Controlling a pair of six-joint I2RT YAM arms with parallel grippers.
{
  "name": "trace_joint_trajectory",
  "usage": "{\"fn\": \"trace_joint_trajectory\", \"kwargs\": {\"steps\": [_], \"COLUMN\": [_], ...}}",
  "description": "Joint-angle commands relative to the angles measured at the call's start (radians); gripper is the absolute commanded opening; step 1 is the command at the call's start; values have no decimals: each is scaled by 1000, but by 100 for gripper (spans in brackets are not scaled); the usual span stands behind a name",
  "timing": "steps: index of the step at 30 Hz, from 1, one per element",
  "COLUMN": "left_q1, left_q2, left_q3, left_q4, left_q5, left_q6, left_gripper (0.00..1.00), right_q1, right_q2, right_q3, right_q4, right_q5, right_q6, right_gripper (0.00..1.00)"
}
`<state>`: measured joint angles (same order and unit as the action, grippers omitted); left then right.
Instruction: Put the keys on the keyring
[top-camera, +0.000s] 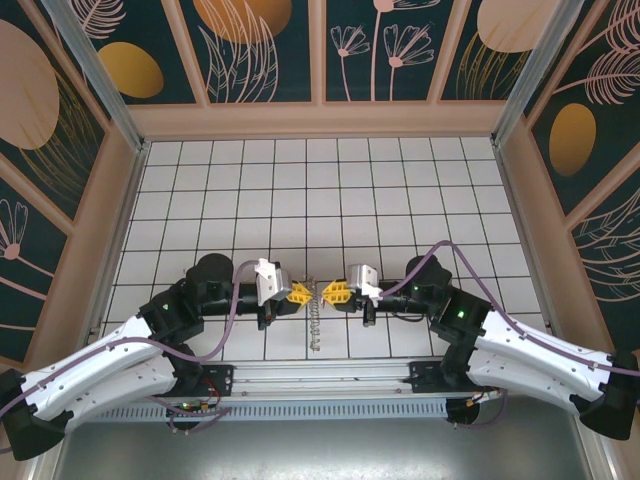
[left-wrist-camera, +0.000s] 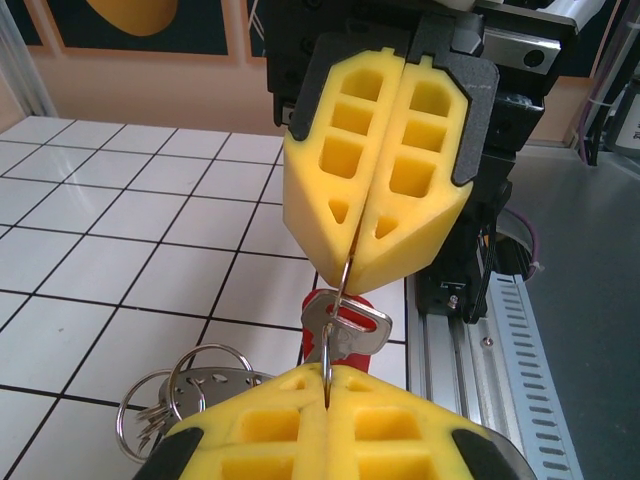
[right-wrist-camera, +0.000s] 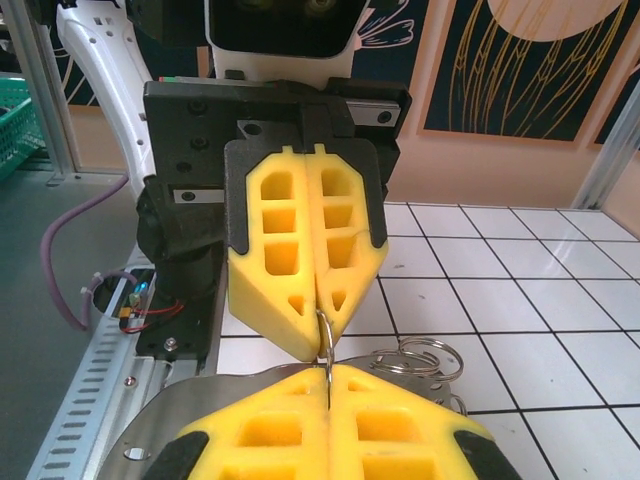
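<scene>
Finding: both claws are meeting tip to tip over the table (top-camera: 300, 190). The left claw (left-wrist-camera: 328, 385) is clamping fully closed on the thin wire of the keyring (right-wrist-camera: 326, 348). The right claw (left-wrist-camera: 350, 268) is pinching the same wire from the opposite side, its pads also pressed together. The keyring is hanging off the tiles between the two, and its silver loops (left-wrist-camera: 215, 378) are dangling below.

The red key (left-wrist-camera: 352, 345) is sitting against the wire just under the right claw's tips, beside a silver key blade. Whether it is already threaded onto the wire cannot be told from these views.

Assessment: the step in hand appears to be seating the key on the wire while both claws are steadying it.

Recommendation: one claw should be holding firm while the other is easing along the wire, so the hoop is not twisting. Any release should be one side at a time, or the keyring is likely to drop and swing.
</scene>
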<state>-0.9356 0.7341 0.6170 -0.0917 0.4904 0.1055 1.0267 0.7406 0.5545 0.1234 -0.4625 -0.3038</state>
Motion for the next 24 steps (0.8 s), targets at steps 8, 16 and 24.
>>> {"fn": "trace_joint_trajectory", "kwargs": {"steps": [8,16,24], "left_q1": [-6,-6,-7], "left_q2": [-6,-3,-1], "left_q3": [27,27,27], "left_q4": [21,21,23], "left_q5": [22,23,22], "left_q6": [16,16,15], "left_gripper": [0,0,0], "right_q1": [-11,-17,-17], "right_q2": [7,-14,7], "right_q3": [19,9,16], "right_q4": [29,34,35], "right_q5": [-21,8,-21], "right_q6": [14,16,16], "right_gripper": [0,0,0]}}
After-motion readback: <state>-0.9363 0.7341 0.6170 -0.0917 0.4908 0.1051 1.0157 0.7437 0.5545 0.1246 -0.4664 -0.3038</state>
